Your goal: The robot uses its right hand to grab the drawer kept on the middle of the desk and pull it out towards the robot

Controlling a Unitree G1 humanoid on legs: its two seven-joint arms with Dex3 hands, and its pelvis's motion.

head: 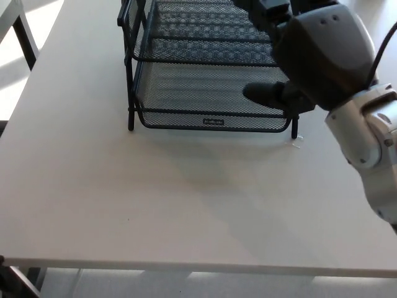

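Note:
A black wire-mesh drawer rack (131, 74) stands at the far middle of the white desk (155, 205). Its lower drawer (211, 93) sits pushed in, with a small label on the front rim (213, 122). An upper mesh drawer (205, 34) lies above it. My right hand (310, 56) comes in from the right and hovers over the rack's right side, hiding its right post. The hand is open: its thumb (262, 94) points left over the lower drawer, while the fingers (268, 13) reach over the upper drawer. It holds nothing. My left hand does not show.
A small pale scrap (296, 143) lies on the desk by the rack's front right foot. The desk's front edge (198, 268) runs along the bottom, and its left edge (25, 105) slants up. A dark leg of another table (26, 42) stands at far left.

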